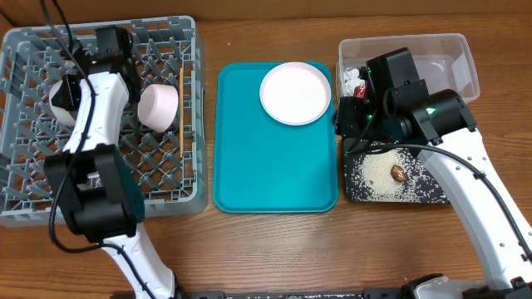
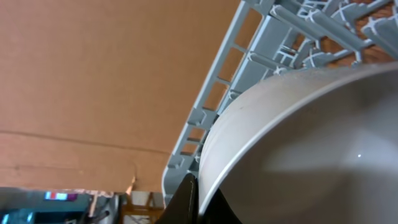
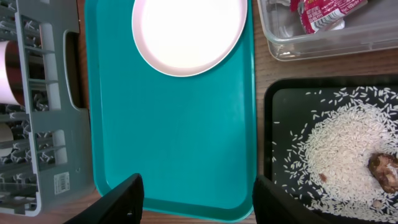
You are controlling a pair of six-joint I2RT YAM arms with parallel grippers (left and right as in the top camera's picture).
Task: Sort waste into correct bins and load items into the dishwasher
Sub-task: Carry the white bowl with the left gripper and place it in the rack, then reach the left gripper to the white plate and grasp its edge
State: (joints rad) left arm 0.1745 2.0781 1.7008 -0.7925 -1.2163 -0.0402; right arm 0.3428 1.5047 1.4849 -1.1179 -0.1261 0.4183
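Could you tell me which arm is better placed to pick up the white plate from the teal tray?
Right, probably. The right gripper, open, hangs by the right edge of the teal tray with the white plate just ahead, while the left gripper is at the dish rack, apparently clamped on the metal bowl.

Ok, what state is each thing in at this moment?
Plate: on the teal tray, empty.
Wrapper: in the clear tub.
Rice: in the black tray, with the brown lump.
Cup: on its side in the rack.
Chopsticks: lying in the rack.
Left gripper: shut on the rim of the bowl.
Right gripper: open, empty.
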